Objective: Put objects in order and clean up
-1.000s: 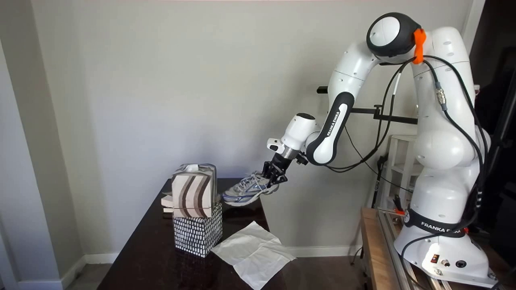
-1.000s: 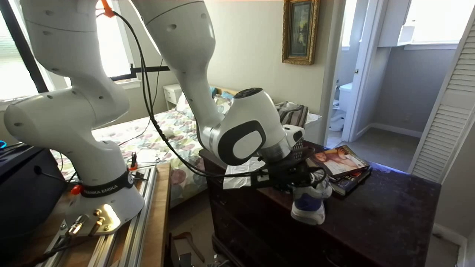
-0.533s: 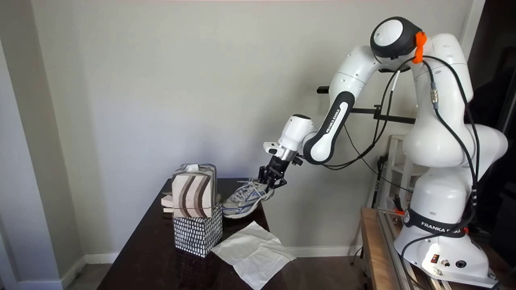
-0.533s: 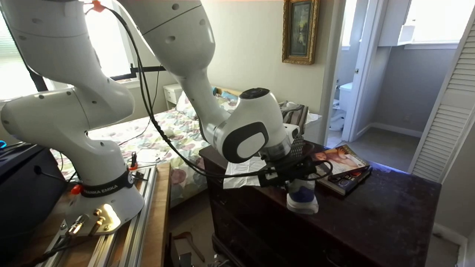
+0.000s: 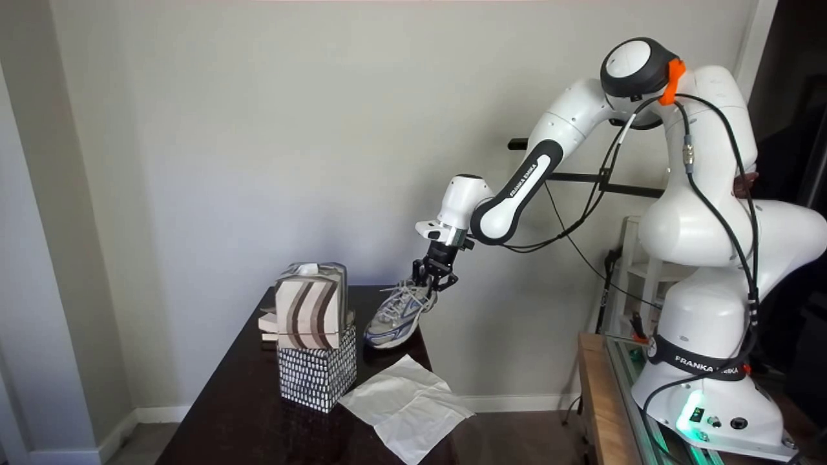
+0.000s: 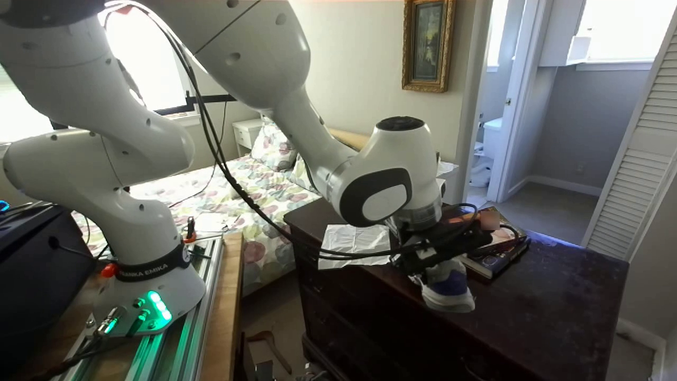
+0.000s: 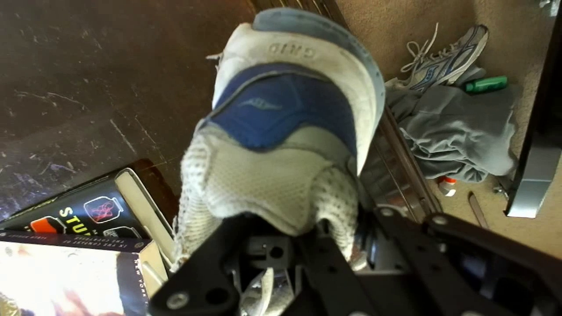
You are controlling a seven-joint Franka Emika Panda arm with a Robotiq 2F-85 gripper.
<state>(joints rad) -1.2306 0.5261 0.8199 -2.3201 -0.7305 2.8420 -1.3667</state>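
Observation:
A grey-and-white running shoe with a blue heel (image 5: 399,313) (image 6: 449,288) (image 7: 285,105) hangs from my gripper (image 5: 431,281) (image 7: 341,219), heel up and toe slanting down to the dresser top. The jaws are shut on its collar: in the wrist view one finger sits inside the opening and another outside the rim. Whether the toe touches the wood I cannot tell. A creased white square sheet (image 5: 407,407) (image 6: 346,246) lies over the dresser's near edge. Beside it stands a black-and-white patterned box (image 5: 316,371), topped by a brown-striped item (image 5: 311,310).
Stacked books (image 6: 497,256) (image 7: 92,210) lie on the dark dresser (image 6: 550,312), close to the shoe. On the floor below are a matching shoe (image 7: 452,61), grey cloth (image 7: 465,131) and a green item (image 7: 486,84). The robot's wooden bench (image 5: 604,394) is across a gap.
My gripper has swung more upright. The shoe, still held, has tipped from nearly level to steeply toe-down. Lights on the arm's base have turned green.

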